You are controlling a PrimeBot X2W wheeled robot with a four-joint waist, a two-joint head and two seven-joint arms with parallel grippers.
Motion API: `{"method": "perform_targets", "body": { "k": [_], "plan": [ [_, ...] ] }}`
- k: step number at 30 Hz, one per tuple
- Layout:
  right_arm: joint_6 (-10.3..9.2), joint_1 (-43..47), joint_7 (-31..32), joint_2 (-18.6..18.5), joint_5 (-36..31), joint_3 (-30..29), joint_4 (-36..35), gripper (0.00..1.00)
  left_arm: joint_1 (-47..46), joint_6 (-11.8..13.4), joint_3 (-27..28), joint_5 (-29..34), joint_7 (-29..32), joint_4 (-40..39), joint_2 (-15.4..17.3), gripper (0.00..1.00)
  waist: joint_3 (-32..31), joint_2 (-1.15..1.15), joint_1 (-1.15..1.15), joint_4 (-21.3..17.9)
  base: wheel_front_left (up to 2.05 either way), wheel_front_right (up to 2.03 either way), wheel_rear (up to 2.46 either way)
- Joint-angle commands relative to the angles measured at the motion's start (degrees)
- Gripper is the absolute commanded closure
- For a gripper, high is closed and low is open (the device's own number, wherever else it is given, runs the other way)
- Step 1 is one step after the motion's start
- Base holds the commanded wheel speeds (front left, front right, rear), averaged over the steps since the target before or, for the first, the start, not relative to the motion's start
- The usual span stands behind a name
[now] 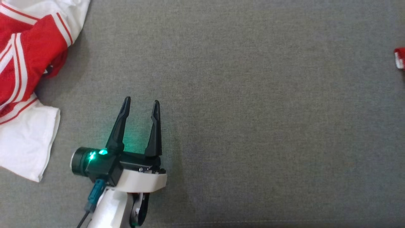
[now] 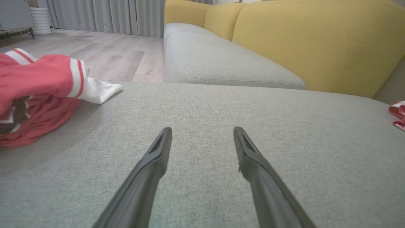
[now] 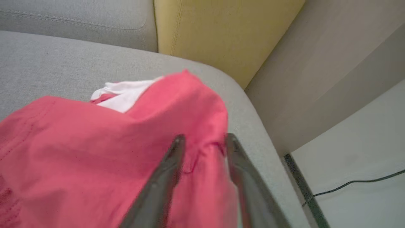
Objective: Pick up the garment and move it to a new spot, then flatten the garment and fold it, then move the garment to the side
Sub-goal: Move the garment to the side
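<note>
Two grippers over the grey seat cushion (image 1: pixel 253 126), and they could hardly look more different. The left gripper (image 1: pixel 141 100) sits over the cushion's near-left part, fingers (image 1: pixel 118 126) spread wide, nothing between them but bare grey weave, a green light (image 1: pixel 102 152) glowing on its body. Off at the cushion's left edge lies a red-and-white heap (image 1: pixel 28 63), crumpled, white cloth spilling toward the near side, well apart from those open fingers. Now across to the cushion's far right corner, where it meets the yellow backrest (image 3: pixel 221 34): that's where the garment (image 3: pixel 95 152) is, red cloth humped up with a flash of white at its far side, reaching nearly to the cushion's rounded edge. And the right gripper (image 3: pixel 205 137) is on it, fingers set at a narrow gap with a ridge of red fabric running between them; whether they truly pinch that ridge or only straddle it, I cannot tell from here. A small red-and-white scrap (image 1: pixel 399 58) shows at the cushion's right edge, well apart from the left gripper. Past the cushion's right edge, a pale floor (image 3: pixel 364 152) with a dark cable (image 3: pixel 348 183) trailing across it.
</note>
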Motion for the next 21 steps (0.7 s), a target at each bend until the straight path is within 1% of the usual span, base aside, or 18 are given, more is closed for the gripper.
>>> {"method": "perform_targets", "body": {
  "k": [1, 3, 4, 6, 9, 11, 13, 15, 16, 18, 21],
  "plan": [
    [0.37, 0.83, -1.76, -2.96, -3.40, -1.16, -0.05, 0.00, -0.36, -0.03, 1.12, -0.51, -0.29, -1.28, 0.10, 0.00, -1.60, 0.01, -0.03, 0.20, 0.00, 0.00, 0.00],
    [0.37, 0.31, -3.01, -0.72, -7.16, -2.43, -0.28, 0.00, -0.05, 0.10, 0.70, -0.76, -0.29, -0.88, 0.10, 0.00, -3.69, 0.01, -0.03, 0.47, 0.00, 0.00, 0.00],
    [0.37, 0.50, -3.92, 3.15, -10.18, -3.33, -1.43, 0.00, 0.65, 0.34, 0.41, -0.97, -0.29, -0.56, 0.10, 0.00, -6.49, 0.01, -0.03, 0.92, 0.00, 0.00, 0.00],
    [0.37, 1.65, -4.73, 8.04, -12.79, -3.61, -3.50, 0.00, 1.80, 0.72, 0.35, -1.11, -0.29, -0.14, 0.10, 0.00, -9.88, 0.01, -0.03, 1.45, 0.00, 0.00, 0.00],
    [0.37, 5.74, -5.83, 16.47, -14.50, -3.40, -8.01, 0.00, 4.04, 1.64, 0.90, -1.12, -0.29, 0.59, 0.10, 0.00, -15.53, 0.01, -0.03, 2.34, 0.00, 0.00, 0.00],
    [0.37, 9.88, -6.23, 21.71, -14.43, -2.72, -11.13, 0.00, 6.03, 2.54, 1.60, -1.29, -0.29, 1.27, 0.10, 0.00, -19.74, 0.01, -0.03, 2.84, 0.00, 0.00, 0.00],
    [0.37, 14.51, -6.39, 26.61, -14.24, -0.93, -15.19, 0.00, 8.30, 3.45, 2.48, -1.58, -0.29, 1.99, 0.10, 0.00, -23.92, 0.01, -0.03, 3.20, 0.00, 0.00, 0.00],
    [0.37, 19.22, -6.43, 30.30, -13.87, 0.66, -20.81, 0.00, 10.72, 4.27, 3.67, -1.61, -0.29, 2.40, 0.10, 0.00, -27.00, 0.01, -0.03, 3.43, 0.00, 0.00, 0.00],
    [0.37, 19.22, -6.43, 30.30, -13.87, 0.66, -20.81, 0.00, 10.72, 4.27, 3.67, -1.61, -0.29, 2.40, 0.10, 0.00, -27.00, 0.01, -0.03, 3.43, 0.00, 0.00, 0.00],
    [0.37, 23.40, -6.44, 32.91, -13.68, 1.28, -26.02, 0.00, 12.33, 4.62, 4.80, -1.15, -0.29, 2.19, 0.10, 0.00, -28.85, 0.01, -0.03, 3.77, 0.00, 0.00, 0.00],
    [0.37, 29.15, -6.45, 37.55, -14.92, 0.63, -32.45, 0.00, 14.29, 4.72, 6.46, -0.35, -0.29, 1.79, 0.10, 0.00, -31.13, 0.01, -0.03, 4.20, 0.00, 0.00, 0.00]
  ]
}}
